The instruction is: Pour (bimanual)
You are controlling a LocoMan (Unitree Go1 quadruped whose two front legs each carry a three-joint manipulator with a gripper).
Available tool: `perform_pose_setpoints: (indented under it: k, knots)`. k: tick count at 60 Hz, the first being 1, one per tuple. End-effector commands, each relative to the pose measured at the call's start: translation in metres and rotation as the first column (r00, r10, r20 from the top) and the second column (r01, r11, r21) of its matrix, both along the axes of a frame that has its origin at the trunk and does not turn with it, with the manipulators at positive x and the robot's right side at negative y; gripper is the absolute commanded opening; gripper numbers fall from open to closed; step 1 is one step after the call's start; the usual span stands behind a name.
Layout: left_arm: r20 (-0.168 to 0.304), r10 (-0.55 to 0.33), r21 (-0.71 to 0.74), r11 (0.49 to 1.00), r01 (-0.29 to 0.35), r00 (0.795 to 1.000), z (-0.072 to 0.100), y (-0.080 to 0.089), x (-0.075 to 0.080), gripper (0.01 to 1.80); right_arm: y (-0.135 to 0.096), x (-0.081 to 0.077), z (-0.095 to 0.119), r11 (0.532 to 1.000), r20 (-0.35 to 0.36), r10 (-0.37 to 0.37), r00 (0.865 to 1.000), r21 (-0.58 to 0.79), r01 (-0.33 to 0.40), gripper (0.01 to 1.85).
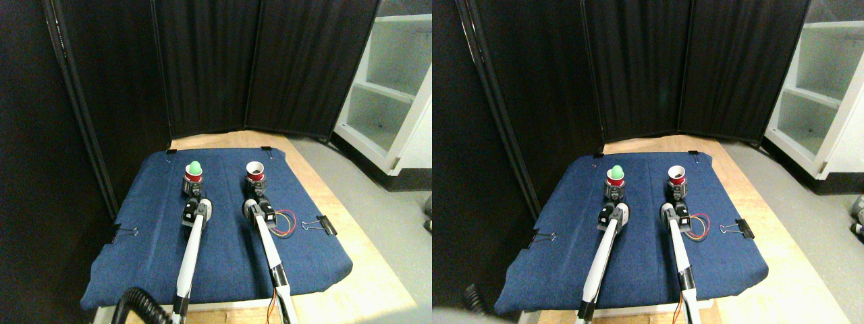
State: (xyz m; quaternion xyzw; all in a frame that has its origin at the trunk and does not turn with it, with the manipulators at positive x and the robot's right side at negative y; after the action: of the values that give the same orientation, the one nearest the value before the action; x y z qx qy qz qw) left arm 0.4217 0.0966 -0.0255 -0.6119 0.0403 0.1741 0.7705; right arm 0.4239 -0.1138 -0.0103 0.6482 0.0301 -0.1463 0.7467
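I see my left end effector (194, 191) at the red cup with the green ball (194, 173), mid-frame on the blue cloth (223, 263); my right end effector (256, 191) at the empty red cup (254, 171). I cannot tell either's grip. A loose hold risks tipping a cup; misalignment would spill the ball.

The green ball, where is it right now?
In the stereo pair view, the green ball sits in the left red cup at the left gripper, beside the right red cup.
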Motion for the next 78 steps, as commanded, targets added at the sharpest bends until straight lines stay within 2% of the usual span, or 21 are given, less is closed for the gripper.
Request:
perform_pose_setpoints:
  k: [1, 11, 23, 33, 38, 39, 41, 46, 47, 49, 50, 51, 54, 63, 66, 73, 78]
  knots:
    - [0.032, 0.013, 0.002, 1.000, -0.013, 0.999, 0.002, -0.002, 0.000, 0.01, -0.004, 0.001, 0.003, 1.000, 0.045, -0.021, 0.999, 0.021, 0.020, 0.01]
    - [0.027, 0.041, 0.005, 0.999, -0.041, 0.999, 0.002, -0.003, -0.002, 0.01, -0.005, 0.002, 0.002, 0.997, 0.024, -0.054, 0.998, 0.053, 0.052, 0.01]
    - [0.015, 0.030, 0.014, 0.999, -0.031, 0.999, 0.001, -0.001, -0.004, 0.01, -0.008, 0.003, -0.001, 0.994, -0.015, -0.066, 0.998, 0.081, 0.067, 0.01]
    - [-0.004, 0.055, 0.010, 0.998, -0.055, 0.998, -0.001, -0.002, -0.005, 0.01, -0.011, 0.004, -0.006, 0.994, -0.049, -0.057, 0.997, 0.093, 0.062, 0.01]
    - [-0.024, 0.061, -0.011, 0.998, -0.061, 0.998, -0.002, -0.002, -0.006, 0.04, -0.011, 0.005, -0.007, 0.992, -0.090, -0.055, 0.994, 0.111, 0.065, 0.17]
    - [-0.027, 0.063, -0.016, 0.998, -0.063, 0.998, -0.002, -0.002, -0.006, 0.07, -0.011, 0.004, -0.007, 0.991, -0.094, -0.053, 0.994, 0.116, 0.063, 0.21]
    - [-0.036, 0.075, -0.016, 0.997, -0.075, 0.997, -0.003, -0.001, -0.005, 0.18, -0.011, 0.003, -0.007, 0.990, -0.122, -0.042, 0.992, 0.129, 0.058, 0.48]
    - [-0.048, 0.047, -0.003, 0.999, -0.047, 0.998, -0.004, -0.001, -0.005, 0.48, -0.011, 0.002, -0.005, 0.992, -0.188, -0.011, 0.982, 0.119, 0.034, 0.97]
    - [-0.052, 0.041, 0.000, 0.999, -0.042, 0.998, -0.004, -0.001, -0.005, 0.59, -0.011, 0.002, -0.005, 0.992, -0.188, -0.008, 0.982, 0.122, 0.032, 1.00]
    - [-0.072, 0.022, 0.011, 1.000, -0.021, 0.997, -0.004, 0.000, -0.004, 1.08, -0.011, 0.002, -0.006, 0.992, -0.192, -0.002, 0.981, 0.126, 0.027, 1.10]
    - [-0.076, 0.017, 0.014, 1.000, -0.016, 0.997, -0.004, 0.000, -0.004, 1.17, -0.011, 0.002, -0.006, 0.991, -0.195, -0.001, 0.981, 0.128, 0.026, 1.12]
    - [-0.076, 0.017, 0.014, 1.000, -0.016, 0.997, -0.004, 0.000, -0.004, 1.17, -0.011, 0.002, -0.006, 0.991, -0.195, -0.001, 0.981, 0.128, 0.026, 1.12]
    - [-0.096, -0.003, 0.025, 1.000, 0.006, 0.995, -0.004, 0.000, -0.003, 1.47, -0.011, 0.002, -0.005, 0.990, -0.202, 0.014, 0.979, 0.138, 0.014, 1.17]
    - [-0.118, -0.042, 0.023, 0.999, 0.046, 0.992, -0.003, 0.001, -0.002, 1.58, -0.012, 0.004, -0.005, 0.989, -0.212, 0.012, 0.977, 0.144, 0.019, 1.22]
    - [-0.121, -0.049, 0.017, 0.999, 0.051, 0.991, -0.004, 0.002, -0.002, 1.67, -0.012, 0.004, -0.004, 0.987, -0.210, 0.017, 0.978, 0.157, 0.016, 1.26]
    - [-0.122, -0.051, 0.026, 0.998, 0.055, 0.991, -0.003, 0.003, -0.001, 1.68, -0.013, 0.005, -0.003, 0.987, -0.208, 0.029, 0.978, 0.159, 0.005, 1.32]
    - [-0.115, -0.050, 0.018, 0.998, 0.053, 0.992, -0.001, 0.003, -0.002, 1.70, -0.013, 0.004, -0.001, 0.989, -0.189, 0.043, 0.981, 0.144, -0.016, 1.26]
